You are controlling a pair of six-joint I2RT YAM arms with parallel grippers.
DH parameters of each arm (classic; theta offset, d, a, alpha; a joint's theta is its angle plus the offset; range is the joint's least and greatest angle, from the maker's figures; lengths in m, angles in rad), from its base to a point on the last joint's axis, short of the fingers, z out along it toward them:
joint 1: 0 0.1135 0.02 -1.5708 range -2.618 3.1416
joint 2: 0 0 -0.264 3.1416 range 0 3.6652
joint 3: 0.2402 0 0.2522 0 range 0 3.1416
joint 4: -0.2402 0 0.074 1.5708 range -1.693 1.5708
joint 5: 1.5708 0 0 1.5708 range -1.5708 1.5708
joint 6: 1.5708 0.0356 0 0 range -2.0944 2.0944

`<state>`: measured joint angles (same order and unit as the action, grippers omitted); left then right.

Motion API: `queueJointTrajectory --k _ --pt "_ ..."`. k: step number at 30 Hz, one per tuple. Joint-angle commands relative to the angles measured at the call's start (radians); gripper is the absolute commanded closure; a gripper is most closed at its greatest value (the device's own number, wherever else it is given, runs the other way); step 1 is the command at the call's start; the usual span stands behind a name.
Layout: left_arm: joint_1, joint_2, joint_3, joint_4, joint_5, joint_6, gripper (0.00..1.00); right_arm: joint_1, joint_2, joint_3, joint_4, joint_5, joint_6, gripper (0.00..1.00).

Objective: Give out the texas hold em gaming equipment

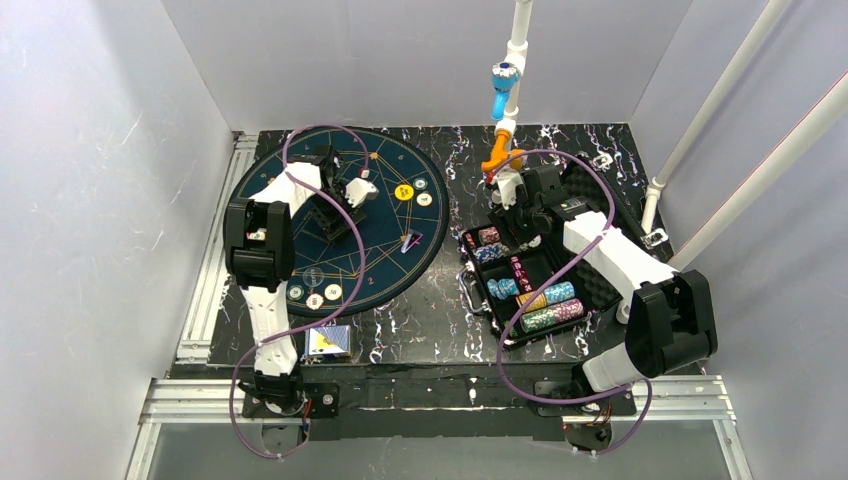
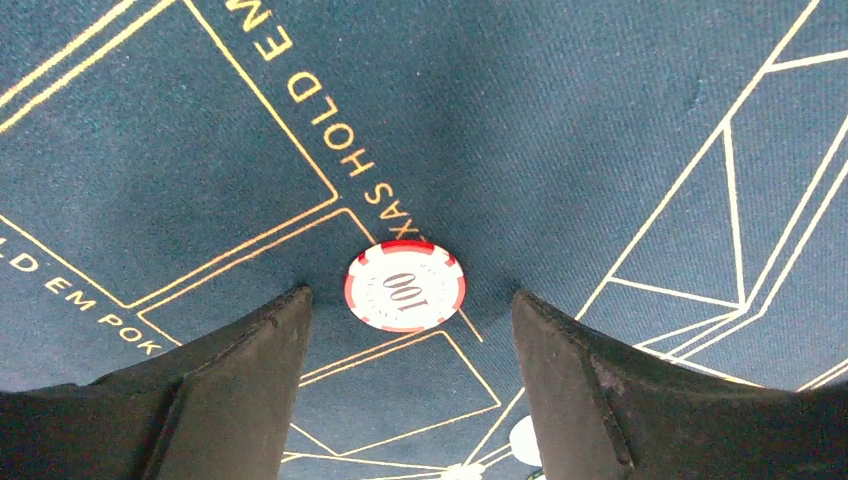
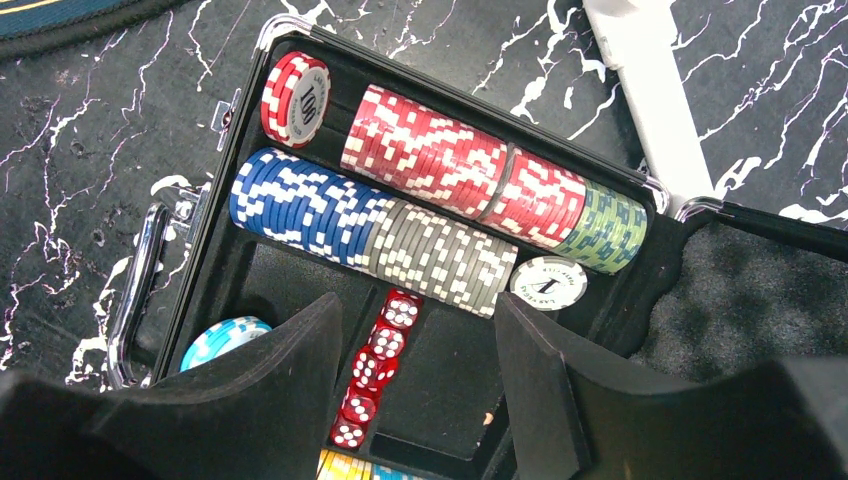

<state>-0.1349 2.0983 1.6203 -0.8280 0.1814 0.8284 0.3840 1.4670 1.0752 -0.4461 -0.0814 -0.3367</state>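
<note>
Left gripper [image 2: 410, 312] hovers low over the round mat [image 2: 560, 120], jaws standing wide with nothing in them, and a red-edged 100 chip [image 2: 405, 286] lies flat on the felt just off its fingertips, at twelve o'clock from them. More chips sit on the mat at its two o'clock and six o'clock edges. Over at three o'clock, the right gripper [image 3: 418, 305] hangs above the open case [image 3: 280, 275], jaws about half apart and empty, with the red dice [image 3: 372, 365] directly beneath and the red chip row [image 3: 430, 150] and blue chip row [image 3: 300, 205] at twelve. Here's the worry: drop straight down and the fingers land on dice, not chips. Those rows lie on their sides, so a clumsy pinch could pull several or scatter them. On the left, a grazing finger could skid that flat chip off its mark.
</note>
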Motion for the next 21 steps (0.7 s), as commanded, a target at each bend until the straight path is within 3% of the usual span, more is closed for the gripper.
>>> queueJointTrajectory --k 1,12,21 --pt "-0.012 0.019 -0.016 0.012 -0.029 -0.003 0.3 0.006 -0.008 0.023 0.018 -0.001 -0.001 0.34" --pt "-0.019 0.007 -0.016 0.001 -0.004 0.001 0.62 0.006 -0.008 0.025 0.017 0.003 -0.001 0.34" --pt "-0.06 -0.014 0.059 -0.026 0.034 -0.081 0.65 0.006 -0.01 0.024 0.018 0.003 -0.001 0.34"
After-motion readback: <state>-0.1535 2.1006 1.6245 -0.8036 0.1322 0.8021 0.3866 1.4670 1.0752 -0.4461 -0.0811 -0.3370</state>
